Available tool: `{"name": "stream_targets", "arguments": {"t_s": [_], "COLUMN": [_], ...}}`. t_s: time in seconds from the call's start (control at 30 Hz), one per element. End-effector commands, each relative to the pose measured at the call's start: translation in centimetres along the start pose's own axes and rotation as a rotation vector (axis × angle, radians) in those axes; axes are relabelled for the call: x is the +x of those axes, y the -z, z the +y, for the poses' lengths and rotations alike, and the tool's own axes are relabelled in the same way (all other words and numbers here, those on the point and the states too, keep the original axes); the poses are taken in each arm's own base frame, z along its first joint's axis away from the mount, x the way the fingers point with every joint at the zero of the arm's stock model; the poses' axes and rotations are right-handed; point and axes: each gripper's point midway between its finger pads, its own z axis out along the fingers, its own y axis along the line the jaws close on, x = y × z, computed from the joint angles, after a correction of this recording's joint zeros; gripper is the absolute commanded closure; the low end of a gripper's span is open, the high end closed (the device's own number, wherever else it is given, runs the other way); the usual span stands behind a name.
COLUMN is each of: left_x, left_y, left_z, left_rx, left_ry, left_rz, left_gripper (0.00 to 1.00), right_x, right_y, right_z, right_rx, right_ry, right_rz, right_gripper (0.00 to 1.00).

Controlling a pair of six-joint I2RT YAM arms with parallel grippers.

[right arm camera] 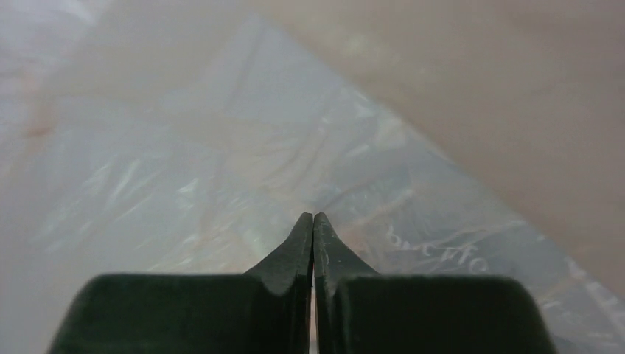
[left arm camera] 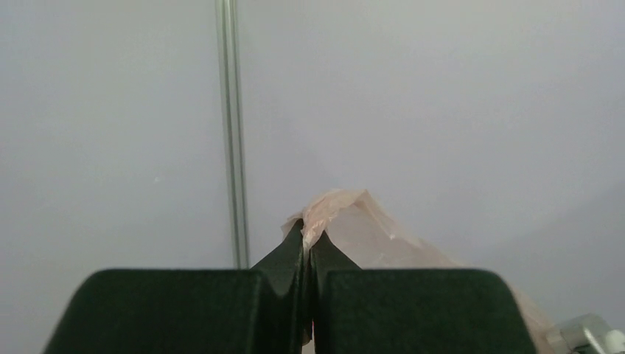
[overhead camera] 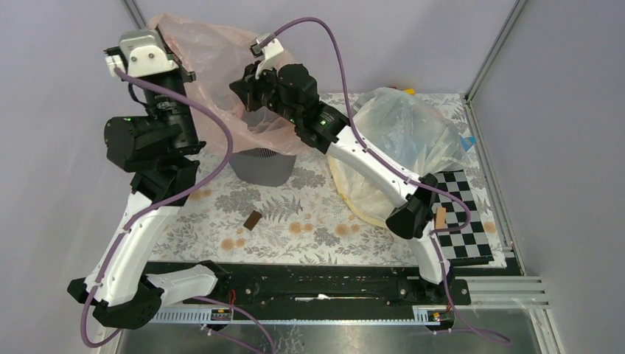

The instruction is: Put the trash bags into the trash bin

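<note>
The pale pink trash bag [overhead camera: 221, 66] hangs spread in the air above the dark grey mesh trash bin [overhead camera: 262, 168] at the back of the table, and its lower part drapes over the bin's mouth. My left gripper [overhead camera: 173, 50] is raised high at the back left, shut on the bag's top corner; the film [left arm camera: 346, 214] pokes out past the closed tips [left arm camera: 306, 234]. My right gripper [overhead camera: 243, 87] is over the bin, shut [right arm camera: 313, 217], with pink film [right arm camera: 221, 147] hanging in front of its tips.
A bigger clear bag with a cream-yellow band [overhead camera: 398, 140] lies right of the bin, under my right arm. A checkerboard [overhead camera: 464, 214] lies at the right edge. A small brown piece [overhead camera: 252, 220] lies on the floral cloth. Walls stand close behind.
</note>
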Motion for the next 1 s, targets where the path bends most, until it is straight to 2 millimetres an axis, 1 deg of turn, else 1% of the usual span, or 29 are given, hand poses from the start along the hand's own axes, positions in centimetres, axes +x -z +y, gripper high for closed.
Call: {"name": "stream_targets", "arguments": {"t_s": [0.0,0.07,0.13,0.23,0.3,0.37,0.47,0.5,0.53,0.57,0.6,0.67,0.73,0.8,0.83,0.9,0.97], "left_x": [-5.3,-5.9,-6.5,-7.6,-8.3,-8.4,-6.7,-5.8,-4.9,-3.9,-2.6,-1.1,-0.2,0.1,0.0,-0.6,-1.3], "left_y": [0.0,-0.2,-0.3,-0.3,-0.1,0.1,0.3,0.6,0.8,1.0,1.3,1.6,1.8,1.8,1.8,1.8,1.7], "left_z": [0.3,0.3,0.5,0.9,1.1,1.2,1.0,0.8,0.6,0.4,-0.2,-0.6,-0.9,-1.0,-1.1,-1.1,-1.0], "left_rx": [0.08,0.083,0.075,0.082,0.089,0.091,0.088,0.085,0.083,0.084,0.095,0.097,0.099,0.103,0.106,0.114,0.119], "left_ry": [0.13,0.141,0.146,0.17,0.189,0.193,0.162,0.152,0.143,0.139,0.124,0.113,0.107,0.11,0.115,0.134,0.154], "left_rz": [-0.156,-0.173,-0.184,-0.213,-0.23,-0.229,-0.191,-0.172,-0.153,-0.136,-0.111,-0.08,-0.056,-0.048,-0.05,-0.058,-0.071], "left_gripper": [1.0,1.0,1.0,1.0,1.0,1.0,1.0,1.0,1.0,1.0,1.0,1.0,1.0,1.0,1.0,1.0,1.0], "right_x": [-4.4,-5.3,-6.3,-8.4,-9.6,-9.9,-8.6,-7.9,-6.3,-5.7,-5.0,-4.3,-3.9,-3.9,-4.2,-5.0,-6.3], "right_y": [-1.8,-2.5,-2.9,-2.6,-2.2,-2.1,-2.5,-2.5,-2.7,-2.6,-2.3,-1.6,-0.7,0.4,1.0,2.2,3.3], "right_z": [-2.7,-2.8,-2.1,-1.3,-1.1,-1.0,-1.4,-1.6,-2.0,-2.2,-2.5,-2.9,-4.0,-5.1,-5.7,-6.6,-6.8], "right_rx": [0.137,0.138,0.104,0.069,0.063,0.064,0.071,0.078,0.083,0.088,0.098,0.121,0.179,0.253,0.293,0.355,0.388], "right_ry": [0.121,0.144,0.151,0.147,0.144,0.142,0.141,0.137,0.132,0.125,0.117,0.102,0.092,0.098,0.109,0.139,0.184], "right_rz": [-0.226,-0.284,-0.346,-0.441,-0.49,-0.508,-0.475,-0.455,-0.421,-0.407,-0.394,-0.372,-0.347,-0.323,-0.316,-0.299,-0.283], "right_gripper": [1.0,1.0,1.0,1.0,1.0,1.0,1.0,1.0,1.0,1.0,1.0,1.0,1.0,1.0,1.0,1.0,1.0]}}
